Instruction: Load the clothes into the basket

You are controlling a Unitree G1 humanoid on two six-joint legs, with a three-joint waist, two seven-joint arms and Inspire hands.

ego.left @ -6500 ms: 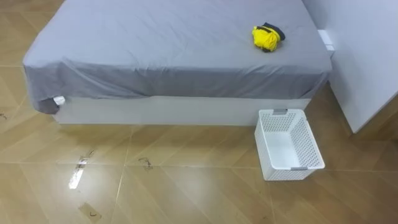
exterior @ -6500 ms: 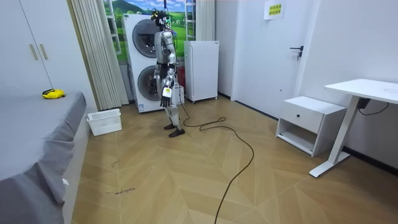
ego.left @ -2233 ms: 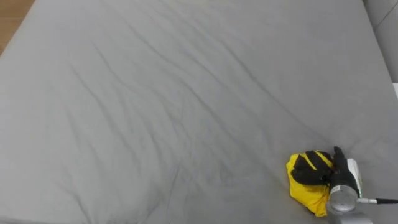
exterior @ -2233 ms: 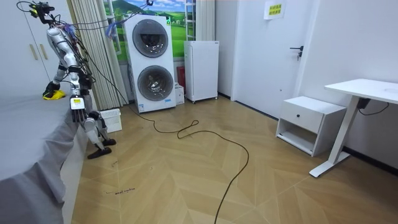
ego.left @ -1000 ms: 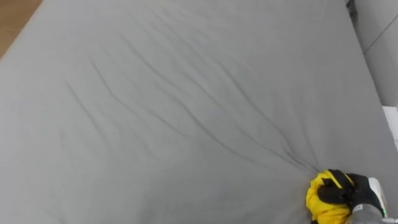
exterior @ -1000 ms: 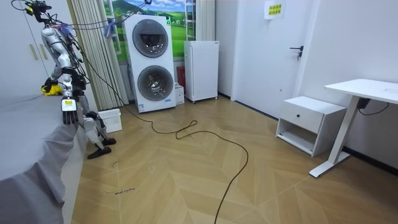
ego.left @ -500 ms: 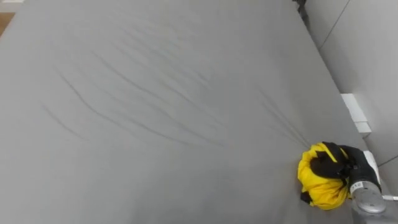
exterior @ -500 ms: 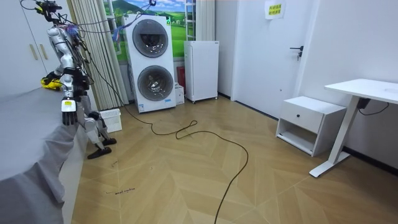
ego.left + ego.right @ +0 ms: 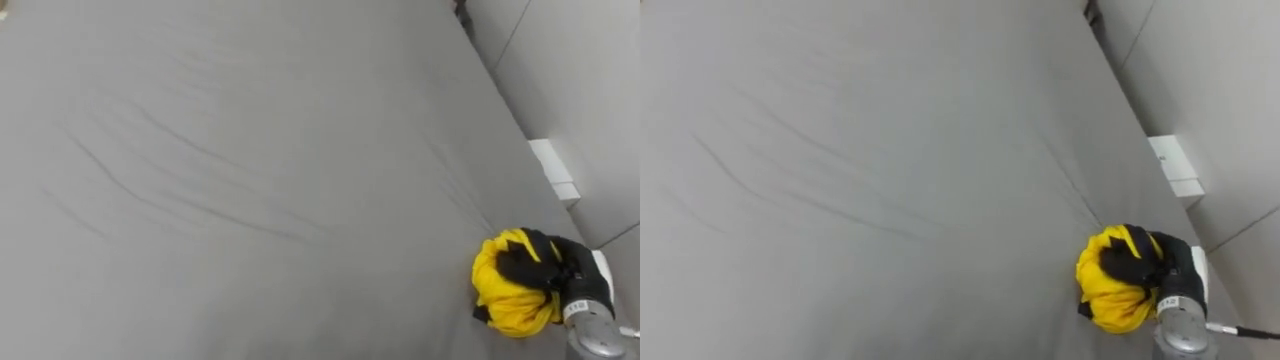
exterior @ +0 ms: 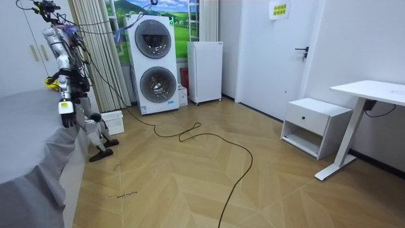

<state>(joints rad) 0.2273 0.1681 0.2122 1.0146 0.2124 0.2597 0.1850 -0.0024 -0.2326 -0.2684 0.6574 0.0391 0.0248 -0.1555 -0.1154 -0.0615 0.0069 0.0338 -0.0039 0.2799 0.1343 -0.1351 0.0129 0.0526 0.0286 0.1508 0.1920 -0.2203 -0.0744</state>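
Yellow clothes (image 9: 512, 288), bunched into a round ball with no clear long axis, are lying at the near right corner of the eye views. The right hand (image 9: 558, 270) is gripping them. Its dark fingers are curling over the top and right flank of the bundle, and the wrist is coming in from the lower right. So the clothes are sitting just to the left of the palm, inside the grasp. Whether they are resting on the sheet or hanging just clear of it I cannot tell.

Beyond the bundle the grey bed (image 9: 250, 170) is stretching away bare and lightly creased, with a pale wall (image 9: 590, 90) running along its right edge.

In the room view the robot is standing against the side of the bed and facing it. The left hand (image 10: 64, 115) is hanging idle by its hip, its fingers seeming to dangle loose and holding nothing.

The basket (image 10: 114, 121) is standing on the floor (image 10: 190, 183) just past the robot's legs, toward the room view's right. It is low and well apart from the loaded hand. My judgement is that the coming move is turning on this gap: the clothes are being held up at bed height while the target is waiting down and behind, calling for a lift, a turn away from the bed and a lowering.
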